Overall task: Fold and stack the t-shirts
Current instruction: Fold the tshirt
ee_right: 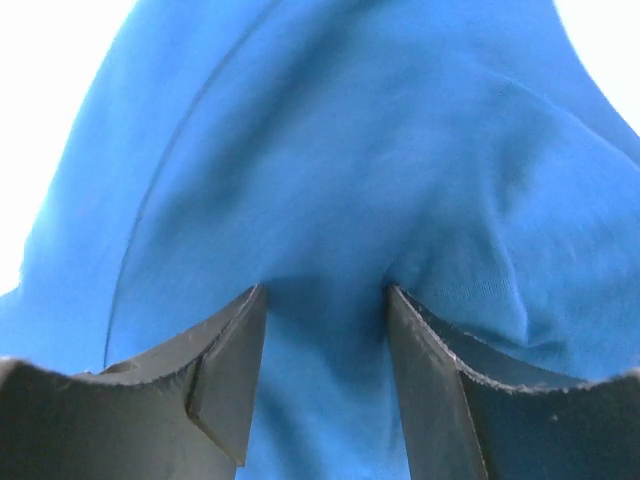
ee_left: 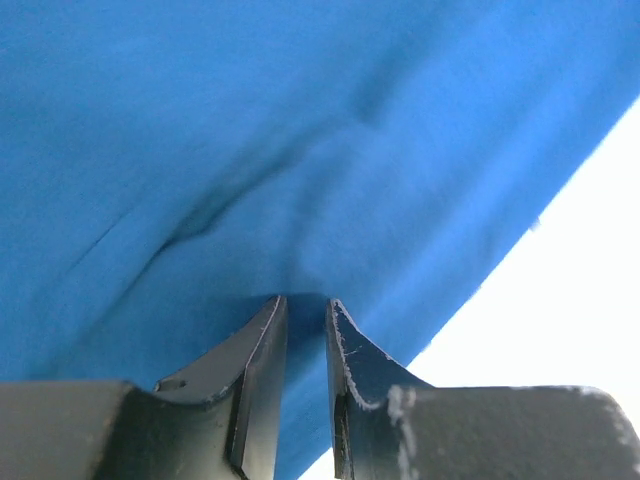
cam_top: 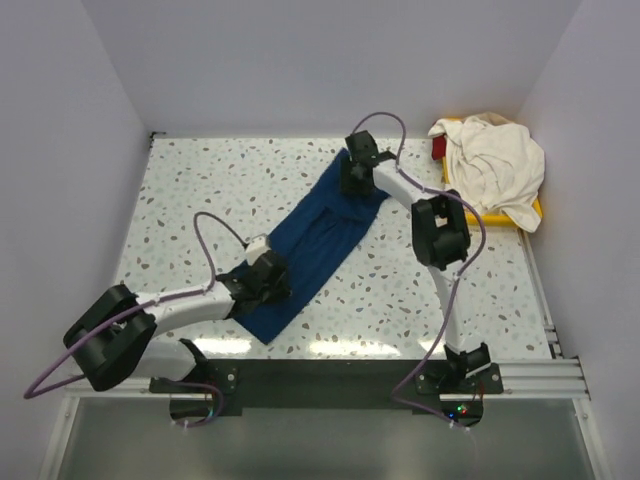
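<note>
The navy t-shirt (cam_top: 322, 238) lies folded into a long strip, running diagonally across the speckled table. My left gripper (cam_top: 268, 282) is at its near left end. In the left wrist view the jaws (ee_left: 305, 300) are nearly together, over the blue cloth (ee_left: 300, 150) but not yet pinching it. My right gripper (cam_top: 356, 180) is at the far right end. In the right wrist view it (ee_right: 325, 290) is open, with the fingertips pressed down onto the cloth (ee_right: 350, 140). The cream white t-shirt (cam_top: 495, 160) lies crumpled in the yellow tray (cam_top: 538, 210) at the back right.
A red item (cam_top: 438, 148) shows at the tray's left edge under the cream shirt. White walls close in the table at left, back and right. A metal rail (cam_top: 545, 300) runs along the right side.
</note>
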Controlling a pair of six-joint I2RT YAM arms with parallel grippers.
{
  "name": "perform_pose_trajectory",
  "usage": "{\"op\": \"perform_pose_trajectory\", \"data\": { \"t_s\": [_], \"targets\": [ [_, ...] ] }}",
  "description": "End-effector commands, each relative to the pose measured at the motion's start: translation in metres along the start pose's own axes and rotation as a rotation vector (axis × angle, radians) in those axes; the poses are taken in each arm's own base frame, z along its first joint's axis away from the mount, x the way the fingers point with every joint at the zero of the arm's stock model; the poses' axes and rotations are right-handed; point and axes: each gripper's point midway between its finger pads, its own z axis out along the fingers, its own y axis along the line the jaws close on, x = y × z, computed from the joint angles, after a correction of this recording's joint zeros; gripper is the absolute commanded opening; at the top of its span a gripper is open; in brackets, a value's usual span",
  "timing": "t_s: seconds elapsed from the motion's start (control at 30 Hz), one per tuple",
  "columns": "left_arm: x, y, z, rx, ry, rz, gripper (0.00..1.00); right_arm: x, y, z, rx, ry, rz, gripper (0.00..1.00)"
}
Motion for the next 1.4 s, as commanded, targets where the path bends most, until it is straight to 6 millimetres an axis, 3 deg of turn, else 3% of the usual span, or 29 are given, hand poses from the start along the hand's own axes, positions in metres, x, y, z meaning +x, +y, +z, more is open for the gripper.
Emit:
{"op": "perform_pose_trajectory", "data": {
  "t_s": [0.0,0.1,0.13,0.17,0.2,0.23,0.27,0.3,0.33,0.4,0.43,0.47,0.53,0.63,0.67,0.7,0.83,1.07,1.2,1.37],
  "targets": [
    [0.032,-0.050,0.000,0.067,0.099,0.034,0.28,-0.005,0.011,0.020,-0.045,0.091,-0.133,0.57],
    [0.024,-0.092,-0.001,0.141,0.104,0.072,0.32,-0.018,0.011,0.026,-0.028,0.076,-0.164,0.64],
    [0.019,-0.101,-0.002,0.162,0.092,0.094,0.34,-0.030,0.009,0.018,-0.022,0.047,-0.162,0.71],
    [0.004,-0.122,-0.010,0.206,0.056,0.100,0.36,-0.038,0.008,0.011,-0.015,0.024,-0.154,0.74],
    [-0.009,-0.128,-0.013,0.208,0.020,0.112,0.39,-0.061,0.011,-0.017,-0.029,-0.042,-0.141,0.79],
    [-0.016,-0.128,-0.015,0.195,0.003,0.154,0.40,-0.078,0.014,-0.029,-0.043,-0.106,-0.123,0.81],
    [-0.026,-0.132,-0.018,0.195,-0.021,0.164,0.41,-0.068,0.009,-0.029,-0.033,-0.088,-0.105,0.81],
    [-0.044,-0.140,-0.024,0.200,-0.068,0.164,0.42,-0.072,0.010,-0.038,-0.038,-0.105,-0.094,0.82],
    [-0.051,-0.136,-0.025,0.181,-0.083,0.187,0.43,-0.084,0.011,-0.057,-0.049,-0.139,-0.078,0.82],
    [-0.070,-0.130,-0.022,0.164,-0.116,0.194,0.43,-0.081,0.014,-0.068,-0.064,-0.132,-0.038,0.80],
    [-0.074,-0.121,-0.019,0.133,-0.111,0.213,0.42,-0.089,0.014,-0.084,-0.072,-0.160,-0.017,0.79],
    [-0.084,-0.112,-0.013,0.104,-0.123,0.206,0.39,-0.077,0.013,-0.082,-0.074,-0.133,0.004,0.79],
    [-0.092,-0.099,-0.007,0.072,-0.128,0.229,0.39,-0.072,0.019,-0.086,-0.113,-0.138,0.025,0.73],
    [-0.097,-0.082,0.005,0.047,-0.116,0.239,0.36,-0.050,0.016,-0.086,-0.112,-0.094,0.053,0.61],
    [-0.096,-0.074,0.009,0.032,-0.107,0.245,0.36,-0.035,0.012,-0.078,-0.099,-0.058,0.059,0.58],
    [-0.094,-0.068,0.013,0.012,-0.098,0.258,0.34,-0.030,0.011,-0.079,-0.102,-0.051,0.063,0.51],
    [-0.079,-0.046,0.022,-0.029,-0.073,0.259,0.31,-0.003,0.013,-0.061,-0.130,0.001,0.067,0.37],
    [-0.026,0.005,0.029,-0.087,0.028,0.183,0.24,0.039,0.010,-0.027,-0.111,0.118,0.041,0.22],
    [0.004,0.002,0.026,-0.051,0.074,0.146,0.24,0.045,0.002,-0.014,-0.065,0.144,0.015,0.19],
    [0.044,-0.033,0.019,0.040,0.140,0.117,0.24,0.036,-0.003,0.003,-0.027,0.142,-0.046,0.19]
  ]
}}
